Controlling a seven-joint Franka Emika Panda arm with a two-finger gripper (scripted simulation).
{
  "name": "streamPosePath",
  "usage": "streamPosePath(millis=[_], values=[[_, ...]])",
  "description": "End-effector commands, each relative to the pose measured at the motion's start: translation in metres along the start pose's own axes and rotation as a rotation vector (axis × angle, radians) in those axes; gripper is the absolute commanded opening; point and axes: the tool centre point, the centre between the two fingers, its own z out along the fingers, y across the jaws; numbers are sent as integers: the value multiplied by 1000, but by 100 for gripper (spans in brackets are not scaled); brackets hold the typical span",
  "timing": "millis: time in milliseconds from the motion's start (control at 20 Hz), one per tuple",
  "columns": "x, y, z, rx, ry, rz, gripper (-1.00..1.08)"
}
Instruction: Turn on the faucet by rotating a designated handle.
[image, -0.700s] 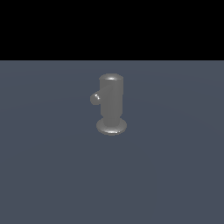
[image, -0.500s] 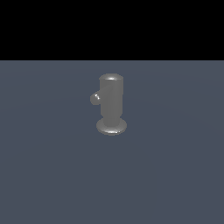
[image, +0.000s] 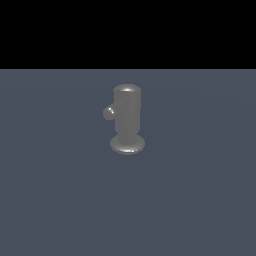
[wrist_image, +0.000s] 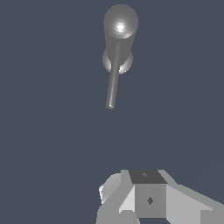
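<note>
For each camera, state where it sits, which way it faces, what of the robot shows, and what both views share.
Exterior view: off the arm, looking level and slightly down at the faucet; its handle points nearly at the lens. No robot part shows.
Wrist view: on the wrist, above, looking down on the faucet's domed top; the gripper shows at the frame edge.
Shared: faucet, handle and the grey floor.

A flat, matte slate-blue desk (image: 60, 200) fills the lower part of the exterior view, its far edge a straight line against plain black. No near or side edges show in either view. One thing stands directly on it — the faucet (image: 127, 117), a dull-grey upright cylinder with a domed top, resting on its flared round disc base well in from the far edge. Its handle (wrist_image: 113, 82) — a thin rod with a rounded tip — juts sideways from the upper body, clear of the surface.
</note>
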Motion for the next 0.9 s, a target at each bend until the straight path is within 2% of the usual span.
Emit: streamPosePath(millis=[0,850], values=[[4,-5,15,0,0,8,-100],[44,-46,149,-4,3,77,-100]])
